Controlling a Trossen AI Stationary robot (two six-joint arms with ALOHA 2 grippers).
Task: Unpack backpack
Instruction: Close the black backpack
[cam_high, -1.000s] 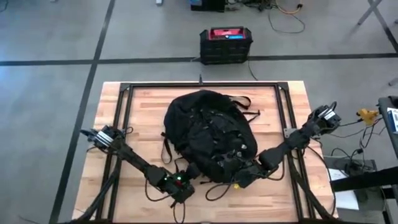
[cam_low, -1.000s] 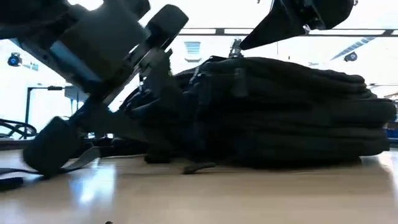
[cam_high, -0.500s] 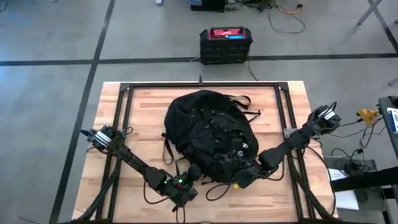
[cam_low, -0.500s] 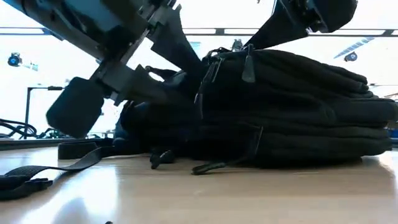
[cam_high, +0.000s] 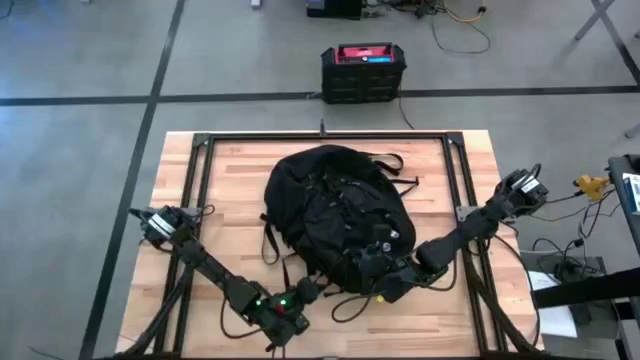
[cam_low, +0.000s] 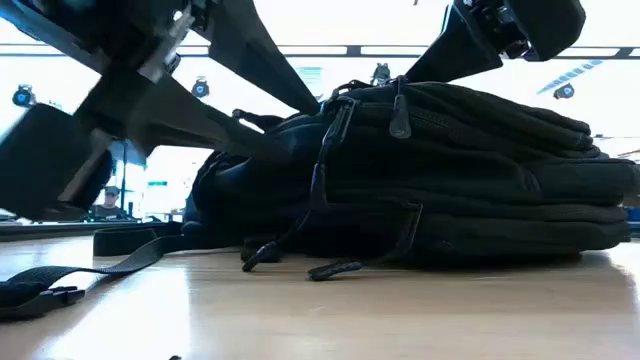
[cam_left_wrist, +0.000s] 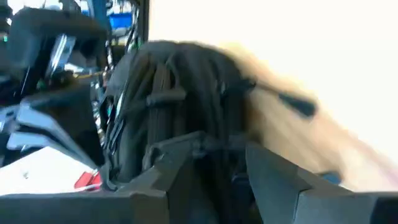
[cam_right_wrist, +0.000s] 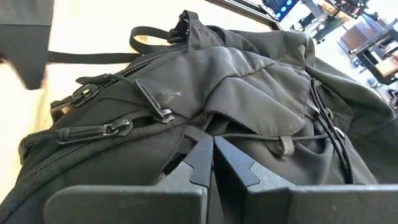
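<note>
The backpack (cam_high: 335, 215) lay flat in the middle of the table (cam_high: 225, 200), zipped and seemingly full, so the step in hand was judged to be opening it. The right gripper (cam_right_wrist: 211, 160) pressed on the bag's near end, jaws together, apparently pinching fabric beside the zipper pulls (cam_right_wrist: 93, 132). The left gripper (cam_left_wrist: 214, 158) stood just off the near edge, jaws apart. To do it well, one gripper should pin the fabric while the other draws a pull steadily along the track. The backpack was black, rounded, with cord lacing (cam_right_wrist: 323, 121) and loose straps (cam_low: 110, 255) trailing onto the table.
</note>
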